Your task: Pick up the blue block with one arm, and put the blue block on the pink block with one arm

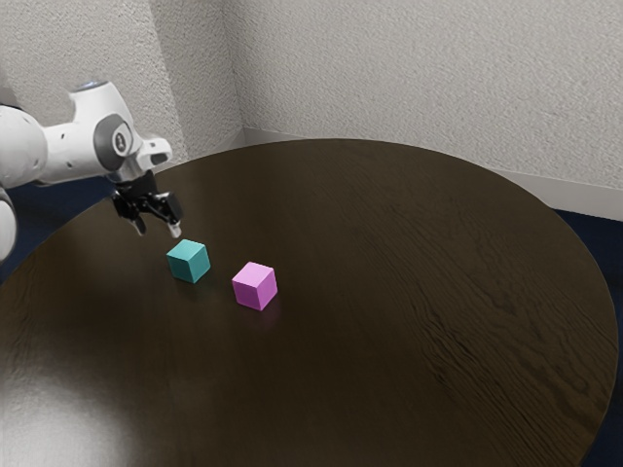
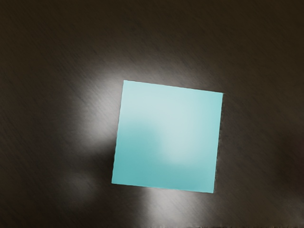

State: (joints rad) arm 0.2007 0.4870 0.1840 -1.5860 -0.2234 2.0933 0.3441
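Note:
A teal-blue block [image 1: 189, 260] rests on the dark round table [image 1: 409, 292]. Just to its right in the exterior view sits a pink block [image 1: 255, 285], a small gap apart. My black gripper [image 1: 158, 226] hovers above and slightly to the left of the blue block, fingers spread and holding nothing. In the wrist view the blue block's [image 2: 167, 136] top face lies directly under my hand, slightly rotated.
The table's far edge runs close to a white textured wall corner [image 1: 234, 78]. Dark wood stretches wide to the right of the blocks and toward the front. A bright glare patch lies on the table at the lower left.

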